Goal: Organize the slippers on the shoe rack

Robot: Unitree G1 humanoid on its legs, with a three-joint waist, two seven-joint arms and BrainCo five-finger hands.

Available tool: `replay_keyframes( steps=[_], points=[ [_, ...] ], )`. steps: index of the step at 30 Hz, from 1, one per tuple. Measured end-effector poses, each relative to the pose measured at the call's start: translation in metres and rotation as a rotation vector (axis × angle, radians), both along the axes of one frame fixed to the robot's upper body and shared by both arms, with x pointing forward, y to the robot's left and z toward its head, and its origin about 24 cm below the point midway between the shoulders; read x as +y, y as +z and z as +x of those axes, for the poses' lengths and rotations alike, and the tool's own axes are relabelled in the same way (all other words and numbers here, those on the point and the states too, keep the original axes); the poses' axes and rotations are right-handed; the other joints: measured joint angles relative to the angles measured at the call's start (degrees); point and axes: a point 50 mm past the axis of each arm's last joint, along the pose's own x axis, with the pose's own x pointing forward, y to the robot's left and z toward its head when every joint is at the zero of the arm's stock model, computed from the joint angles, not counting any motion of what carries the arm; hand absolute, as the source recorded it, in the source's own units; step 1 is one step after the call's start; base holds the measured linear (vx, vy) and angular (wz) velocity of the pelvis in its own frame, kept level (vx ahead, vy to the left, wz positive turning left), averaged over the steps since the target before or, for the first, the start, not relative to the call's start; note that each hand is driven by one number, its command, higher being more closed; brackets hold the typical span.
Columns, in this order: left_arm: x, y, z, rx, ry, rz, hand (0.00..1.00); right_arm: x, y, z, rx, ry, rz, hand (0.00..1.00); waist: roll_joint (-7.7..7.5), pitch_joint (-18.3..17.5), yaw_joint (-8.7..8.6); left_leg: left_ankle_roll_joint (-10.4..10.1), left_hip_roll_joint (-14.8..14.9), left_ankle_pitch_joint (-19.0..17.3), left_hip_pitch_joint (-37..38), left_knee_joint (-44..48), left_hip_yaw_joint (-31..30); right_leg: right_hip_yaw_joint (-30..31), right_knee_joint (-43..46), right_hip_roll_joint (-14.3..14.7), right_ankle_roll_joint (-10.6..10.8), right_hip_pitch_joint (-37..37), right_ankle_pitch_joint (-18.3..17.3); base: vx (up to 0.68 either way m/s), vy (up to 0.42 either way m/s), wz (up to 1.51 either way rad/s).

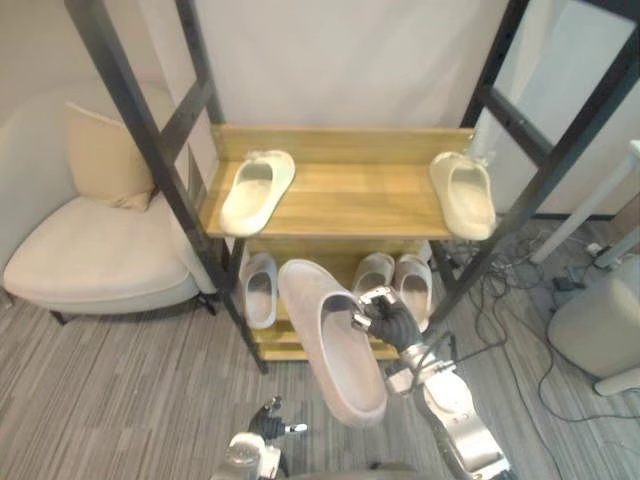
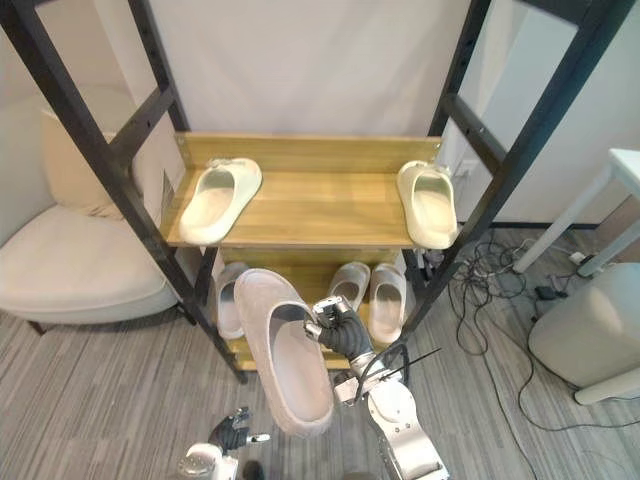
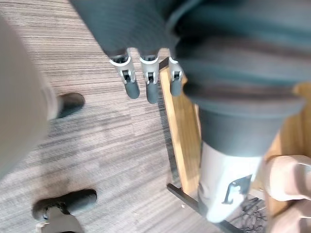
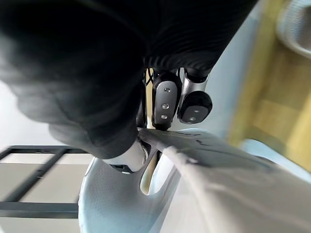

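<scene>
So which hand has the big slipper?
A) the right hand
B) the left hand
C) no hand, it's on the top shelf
A: the right hand is curled round the side of the big slipper, held up in front of the shoe rack, while the left hand hangs open and empty.
</scene>
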Motion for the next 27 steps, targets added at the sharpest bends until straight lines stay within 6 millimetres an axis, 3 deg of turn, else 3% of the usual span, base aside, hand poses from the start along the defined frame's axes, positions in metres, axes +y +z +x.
replay_keyframes(
  steps=[4,9,11,12,14,16,22,27],
  points=[
    [0.001,0.016,0.027,-0.106,0.008,-0.014,0.0,-0.002,0.012,0.022,-0.058,-0.016,-0.073,1.0,0.95,5.08,0.34,-0.6,1.68,-5.15,-9.54,12.98,-1.94,-0.09,13.89,-1.54,-0.92,-9.2,-6.79,-0.23,-0.069,0.17],
    [0.005,0.032,0.046,-0.217,0.07,-0.047,0.0,-0.016,0.044,0.051,-0.179,-0.115,-0.079,1.0,1.82,8.5,0.67,-0.75,3.19,-5.21,-17.88,17.99,-1.73,-0.53,20.34,-2.56,-2.0,-17.6,-7.94,-0.15,-0.004,0.04],
    [0.007,0.045,0.06,-0.301,0.102,-0.066,0.0,-0.027,0.074,0.067,-0.297,-0.197,-0.093,1.0,2.41,10.11,0.71,-0.53,4.62,-7.0,-24.41,24.7,-2.23,-0.06,26.75,-3.34,-2.43,-23.8,-9.8,-0.09,0.045,-0.01],
    [0.007,0.046,0.061,-0.31,0.104,-0.067,0.0,-0.028,0.078,0.068,-0.311,-0.205,-0.096,1.0,2.42,10.21,0.71,-0.54,4.64,-7.07,-25.17,25.24,-2.31,-0.07,27.36,-3.5,-2.43,-24.56,-9.84,-0.1,0.072,0.02],
    [0.011,0.063,0.082,-0.397,0.142,-0.085,0.0,-0.038,0.11,0.085,-0.42,-0.28,-0.11,1.0,2.76,12.15,0.72,0.46,5.55,-7.53,-32.08,30.36,-3.2,0.31,32.45,-3.79,-3.19,-31.2,-10.47,-0.09,0.071,0.01],
    [0.011,0.075,0.094,-0.451,0.148,-0.094,0.0,-0.043,0.124,0.094,-0.457,-0.327,-0.102,1.0,2.75,13.23,0.84,0.66,5.76,-7.87,-35.96,33.23,-3.86,0.46,35.48,-4.39,-3.4,-34.93,-11.25,-0.06,0.039,0.04],
    [0.015,0.105,0.116,-0.594,0.217,-0.139,0.0,-0.04,0.159,0.101,-0.561,-0.382,-0.039,1.0,2.81,14.92,1.62,1.44,6.5,-9.7,-45.35,39.64,-4.22,1.64,42.72,-5.55,-3.22,-44.59,-13.74,-0.05,0.025,0.01],
    [0.01,0.128,0.127,-0.699,0.242,-0.195,0.0,-0.035,0.188,0.103,-0.649,-0.412,0.0,1.0,2.93,15.32,3.57,1.37,6.49,-9.77,-51.13,42.75,-5.38,1.28,46.76,-6.5,-3.71,-49.68,-15.04,-0.01,-0.017,0.12]
  ],
)
